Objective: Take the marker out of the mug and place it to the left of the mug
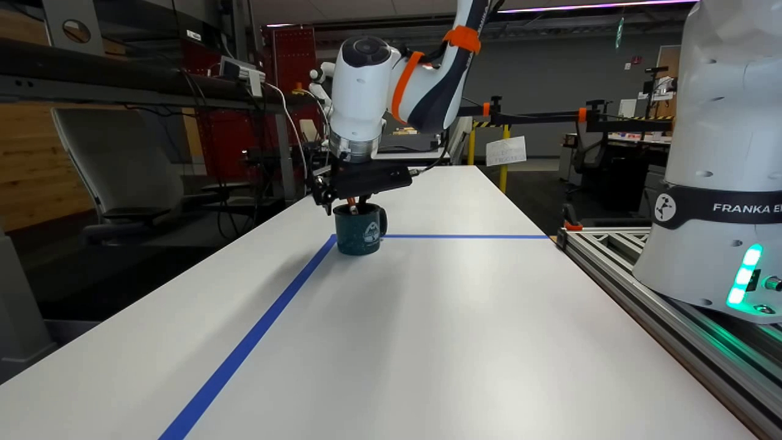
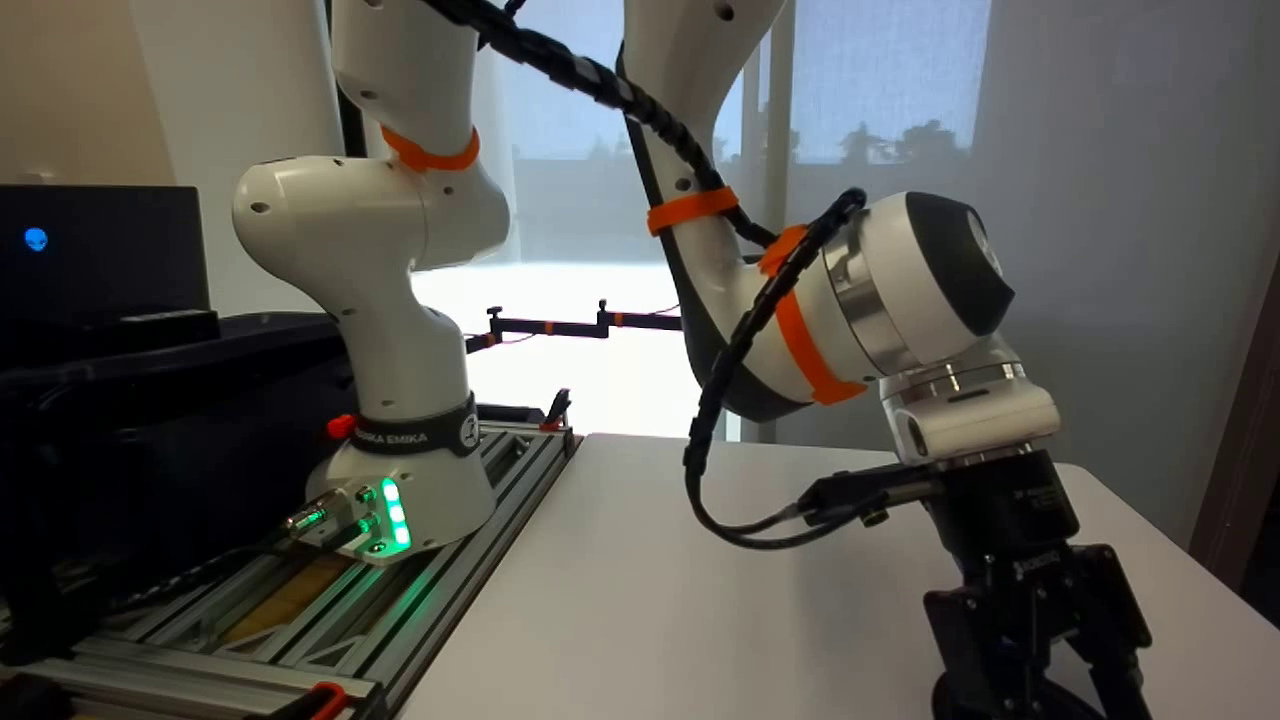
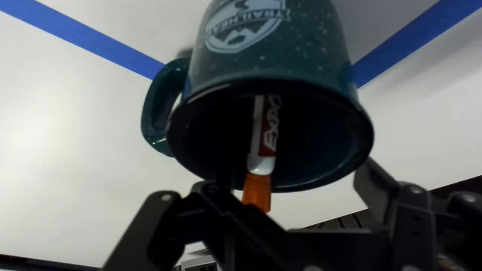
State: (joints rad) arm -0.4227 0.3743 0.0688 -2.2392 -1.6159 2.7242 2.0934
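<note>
The dark teal mug (image 1: 352,231) stands upright on the white table in an exterior view, and it fills the upper middle of the wrist view (image 3: 271,60). The marker (image 3: 266,128), white and red with an orange end, leans inside the mug with that end sticking out above the rim; its orange end also shows in an exterior view (image 1: 351,202). My gripper (image 3: 295,175) is open around the mug's mouth, with the marker between its fingers, nearer the left finger in the wrist view. In an exterior view the gripper (image 1: 346,206) is just above the mug. The marker's lower end is hidden.
Blue tape lines (image 1: 269,324) meet on the white table (image 1: 489,318) at the mug. The mug's handle (image 3: 162,101) sticks out at the left in the wrist view. The robot base stands on a metal rail (image 1: 660,324) along the table edge.
</note>
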